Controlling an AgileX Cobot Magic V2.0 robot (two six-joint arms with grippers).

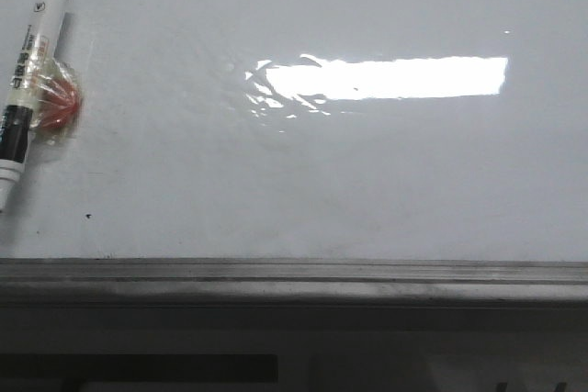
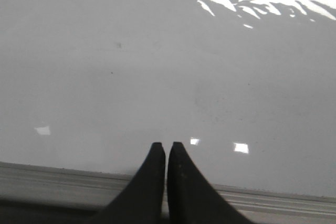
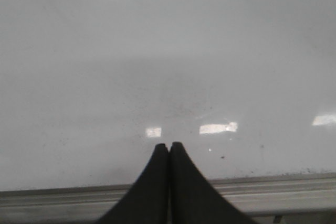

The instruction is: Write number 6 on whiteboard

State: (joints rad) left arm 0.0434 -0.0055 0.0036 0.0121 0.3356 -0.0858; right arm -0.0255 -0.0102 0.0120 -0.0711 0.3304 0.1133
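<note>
Two grippers: we see the left gripper and the right gripper each with its fingers pressed together, pinching nothing, both hanging over the near edge of the whiteboard.
Number 6: we find no drawn line anywhere on the board; only a tiny black speck marks it, so we judge the writing not yet begun.
Marker: the marker lies at the board's far left, uncapped, its long axis running nearly front to back with a slight tilt, black end farthest from us.
Red object: a red round piece wrapped in clear film sits just beside the marker's middle, touching it; we cannot tell what it is.
Key relation: neither wrist view shows the marker, so we cannot place it exactly against either gripper; lying on the left side, we judge the left arm the nearer one.
Ledge: the grey metal ledge runs along the near edge.
Containers: we see none.
</note>
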